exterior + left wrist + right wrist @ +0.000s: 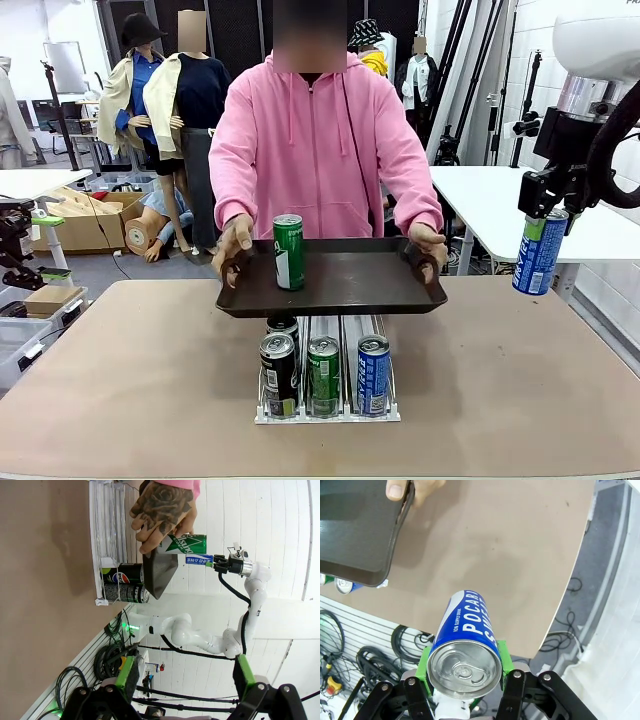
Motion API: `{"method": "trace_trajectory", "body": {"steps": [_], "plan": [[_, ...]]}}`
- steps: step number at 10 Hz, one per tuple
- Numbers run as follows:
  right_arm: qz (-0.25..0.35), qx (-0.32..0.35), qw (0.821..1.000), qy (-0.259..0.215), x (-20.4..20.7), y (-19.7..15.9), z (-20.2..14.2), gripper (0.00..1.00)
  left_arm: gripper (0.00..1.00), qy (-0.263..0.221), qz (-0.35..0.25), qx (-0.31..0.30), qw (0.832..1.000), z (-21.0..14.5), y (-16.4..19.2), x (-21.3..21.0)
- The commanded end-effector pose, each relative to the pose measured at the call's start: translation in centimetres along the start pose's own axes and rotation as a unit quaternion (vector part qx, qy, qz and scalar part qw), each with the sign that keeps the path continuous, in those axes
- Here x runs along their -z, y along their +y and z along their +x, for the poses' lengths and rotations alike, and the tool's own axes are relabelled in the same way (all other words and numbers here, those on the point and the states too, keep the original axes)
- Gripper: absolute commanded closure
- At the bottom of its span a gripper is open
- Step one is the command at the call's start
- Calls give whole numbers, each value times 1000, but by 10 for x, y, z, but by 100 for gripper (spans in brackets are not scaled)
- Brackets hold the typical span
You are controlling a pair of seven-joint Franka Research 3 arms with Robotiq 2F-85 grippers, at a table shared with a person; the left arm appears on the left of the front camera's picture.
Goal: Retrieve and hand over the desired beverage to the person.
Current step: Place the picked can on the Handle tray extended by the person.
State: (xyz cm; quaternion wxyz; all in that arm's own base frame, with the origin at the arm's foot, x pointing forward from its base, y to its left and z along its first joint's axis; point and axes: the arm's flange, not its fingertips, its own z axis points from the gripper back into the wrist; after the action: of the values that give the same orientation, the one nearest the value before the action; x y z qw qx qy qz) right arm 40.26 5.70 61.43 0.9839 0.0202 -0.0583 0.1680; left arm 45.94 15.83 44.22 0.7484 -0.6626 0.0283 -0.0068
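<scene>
Blue can (539, 252): a tall blue-and-white can, upright, hanging high at the right side, over the table's right part.
Right gripper (548, 208): jaws pinched on the blue can near its top; its wrist camera shows a green pad (424, 664) on each side of the can's rim.
Tray (340, 283): dark, held level above the table by the person (315, 140), one hand (234, 246) on each short end.
Green can (288, 252): stands upright on the tray's left part.
Key relation: the tray lies to the left of the held can and a little lower; its bare right half is the side nearer the right gripper. The can's long axis is vertical, so it could likely be set down as it hangs.
Left gripper (184, 680): jaws spread, holding nothing, well away from the tray.
Rack (328, 385): more cans in rows, partly hidden under the tray.
Hard to tell: how high the can hangs above the tray's level.
</scene>
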Motion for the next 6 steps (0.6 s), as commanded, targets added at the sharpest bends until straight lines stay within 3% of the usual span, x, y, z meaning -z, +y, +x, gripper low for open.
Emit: {"method": "trace_trajectory", "body": {"steps": [1,6], "plan": [[-1,3,1000,-3,-1,1,0,100,0,-6,0,-2,1000,0,-1,0],[-1,3,1000,-3,-1,1,0,100,0,-6,0,-2,1000,0,-1,0]]}}
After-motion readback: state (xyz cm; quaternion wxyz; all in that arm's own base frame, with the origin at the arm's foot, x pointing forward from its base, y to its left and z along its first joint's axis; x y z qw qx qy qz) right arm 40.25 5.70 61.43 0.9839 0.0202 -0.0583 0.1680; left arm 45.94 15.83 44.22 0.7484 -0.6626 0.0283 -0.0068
